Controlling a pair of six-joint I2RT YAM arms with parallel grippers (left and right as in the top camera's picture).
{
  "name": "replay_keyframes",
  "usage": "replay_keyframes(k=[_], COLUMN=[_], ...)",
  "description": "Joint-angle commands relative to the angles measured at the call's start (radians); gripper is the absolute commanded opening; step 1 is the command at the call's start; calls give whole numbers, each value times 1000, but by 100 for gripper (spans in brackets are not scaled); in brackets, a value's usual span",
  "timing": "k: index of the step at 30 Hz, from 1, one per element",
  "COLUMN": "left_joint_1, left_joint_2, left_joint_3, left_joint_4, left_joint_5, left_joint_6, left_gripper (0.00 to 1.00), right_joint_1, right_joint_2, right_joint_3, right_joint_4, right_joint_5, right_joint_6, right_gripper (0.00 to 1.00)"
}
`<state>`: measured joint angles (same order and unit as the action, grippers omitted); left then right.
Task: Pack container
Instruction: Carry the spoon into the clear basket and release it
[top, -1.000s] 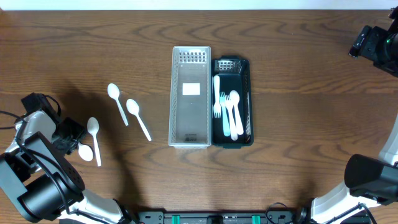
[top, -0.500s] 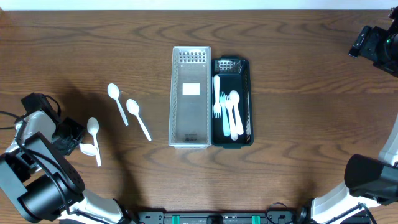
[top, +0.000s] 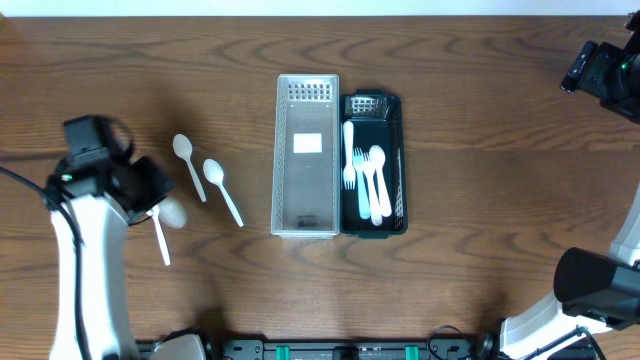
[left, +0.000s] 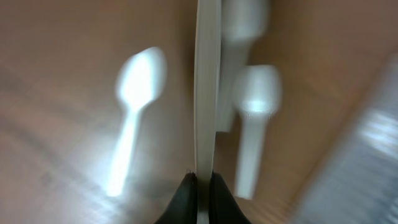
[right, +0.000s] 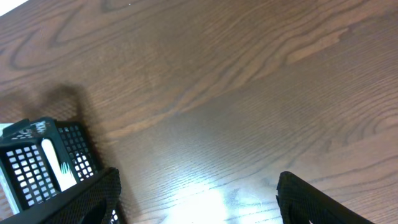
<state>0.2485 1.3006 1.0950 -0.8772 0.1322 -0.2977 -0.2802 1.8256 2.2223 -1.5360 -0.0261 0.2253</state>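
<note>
Now the left gripper (left: 202, 185) is pressed together on a white spoon (top: 162, 240), pinching it edge-on, so we judge the pick-up is in hand. It hangs beside the left arm, left of two loose spoons (top: 182, 147). Its long axis runs roughly parallel to the clear container (top: 278, 160), bowl toward the near edge. Next we must carry it right and lay it lengthwise inside. Farthest off, the right gripper (right: 196, 199) stands spread and empty.
</note>
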Motion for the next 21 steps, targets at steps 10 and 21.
replay_keyframes(k=[10,21], left_joint_1=[-602,-750], left_joint_2=[-29,297], left_joint_3=[84,85], left_joint_4=[154,191], left_joint_5=[14,14], left_joint_6=[26,253], left_gripper=[6,6], right_joint_1=[6,6], right_joint_2=[-6,-6], right_joint_3=[-1,-1], right_joint_4=[-2,-2], right_joint_5=[-6,-8], right_joint_6=[-14,-13], right_gripper=[84,84])
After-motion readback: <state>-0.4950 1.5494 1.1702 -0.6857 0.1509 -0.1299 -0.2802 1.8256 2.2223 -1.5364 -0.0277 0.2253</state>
